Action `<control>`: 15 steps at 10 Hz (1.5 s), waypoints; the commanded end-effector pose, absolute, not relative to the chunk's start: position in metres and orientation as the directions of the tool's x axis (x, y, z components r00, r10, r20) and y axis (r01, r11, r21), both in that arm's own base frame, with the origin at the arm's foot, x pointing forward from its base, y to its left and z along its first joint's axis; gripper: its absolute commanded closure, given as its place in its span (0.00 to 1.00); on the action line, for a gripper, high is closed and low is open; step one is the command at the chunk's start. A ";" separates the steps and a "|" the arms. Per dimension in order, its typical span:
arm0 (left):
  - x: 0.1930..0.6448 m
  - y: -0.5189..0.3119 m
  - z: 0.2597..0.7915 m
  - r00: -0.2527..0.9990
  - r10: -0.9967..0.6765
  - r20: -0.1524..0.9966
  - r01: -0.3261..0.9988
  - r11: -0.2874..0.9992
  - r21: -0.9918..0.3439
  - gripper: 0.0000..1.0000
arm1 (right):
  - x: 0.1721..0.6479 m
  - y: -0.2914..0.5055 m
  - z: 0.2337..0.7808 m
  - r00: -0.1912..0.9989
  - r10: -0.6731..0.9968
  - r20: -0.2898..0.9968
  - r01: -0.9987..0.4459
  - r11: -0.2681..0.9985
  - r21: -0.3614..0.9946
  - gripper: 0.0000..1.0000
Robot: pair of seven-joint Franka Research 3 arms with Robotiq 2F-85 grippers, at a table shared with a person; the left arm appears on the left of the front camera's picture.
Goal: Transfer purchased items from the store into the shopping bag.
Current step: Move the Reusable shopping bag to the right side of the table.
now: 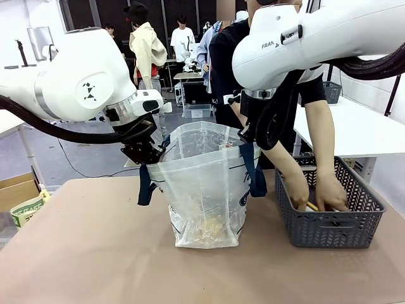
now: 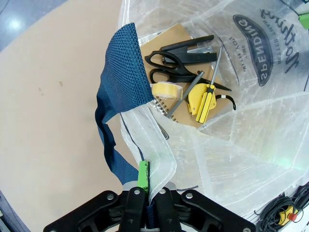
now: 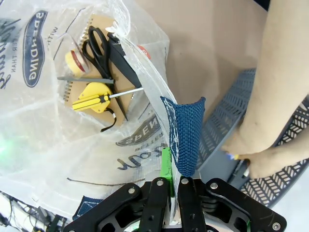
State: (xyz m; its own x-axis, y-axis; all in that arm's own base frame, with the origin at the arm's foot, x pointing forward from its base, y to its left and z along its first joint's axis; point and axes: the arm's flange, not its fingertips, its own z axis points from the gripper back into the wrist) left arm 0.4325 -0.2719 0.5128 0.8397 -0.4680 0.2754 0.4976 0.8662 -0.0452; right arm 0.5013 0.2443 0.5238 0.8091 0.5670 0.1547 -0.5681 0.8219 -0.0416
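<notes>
The shopping bag [image 1: 205, 190] stands open at mid-table, translucent white with navy handles. My left gripper [image 1: 147, 155] is shut on its left rim; in the left wrist view the left gripper [image 2: 147, 169] pinches the plastic beside the navy strap [image 2: 126, 67]. My right gripper [image 1: 248, 134] is shut on the right rim, and the right wrist view has that gripper [image 3: 173, 166] clamped by the other strap [image 3: 186, 133]. Inside lie black scissors [image 2: 178, 65], a yellow tape roll [image 2: 165, 90], a yellow-handled screwdriver [image 2: 203, 99] and a brown spiral notebook [image 2: 176, 36]. A person's hands [image 1: 329, 193] reach into the grey basket [image 1: 329, 231].
The grey basket stands on the table's right side, close to the bag. A cardboard box [image 1: 16, 190] and a green-and-white pack [image 1: 28, 209] sit off the table's left edge. A white table [image 1: 361, 130] stands behind at right. The front of the brown table [image 1: 95, 266] is bare.
</notes>
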 end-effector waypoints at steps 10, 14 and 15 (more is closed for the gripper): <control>0.432 -0.272 0.512 0.842 -0.465 0.275 0.493 0.869 -0.040 1.00 | 0.501 0.244 0.523 0.809 0.567 0.154 -0.568 0.822 -0.042 1.00; 0.432 -0.272 0.512 0.842 -0.465 0.275 0.493 0.869 -0.040 1.00 | 0.501 0.244 0.523 0.809 0.567 0.154 -0.568 0.822 -0.042 1.00; 0.432 -0.272 0.512 0.842 -0.465 0.275 0.493 0.869 -0.040 1.00 | 0.501 0.244 0.523 0.809 0.567 0.154 -0.568 0.822 -0.042 1.00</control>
State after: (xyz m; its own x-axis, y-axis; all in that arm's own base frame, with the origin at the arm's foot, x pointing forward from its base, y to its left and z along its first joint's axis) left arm 0.4325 -0.2719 0.5128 0.8398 -0.4680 0.2753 0.4976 0.8662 -0.0452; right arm 0.5013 0.2443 0.5238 0.8091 0.5670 0.1547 -0.5681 0.8219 -0.0416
